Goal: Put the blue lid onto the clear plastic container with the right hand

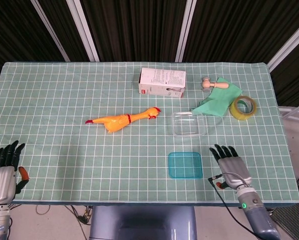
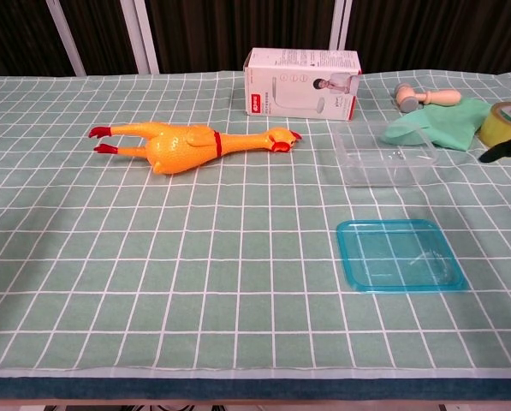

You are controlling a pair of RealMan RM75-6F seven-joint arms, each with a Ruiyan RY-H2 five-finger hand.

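The blue lid lies flat on the green checked cloth near the table's front edge. The clear plastic container stands lidless just beyond it. My right hand hovers over the cloth a little right of the lid, fingers spread, holding nothing; in the chest view only dark fingertips show at the right edge. My left hand stays at the front left corner, off the table, fingers apart and empty.
A rubber chicken lies left of the container. A white box stands behind it. A green cloth, a small wooden mallet and a roll of tape sit at the back right.
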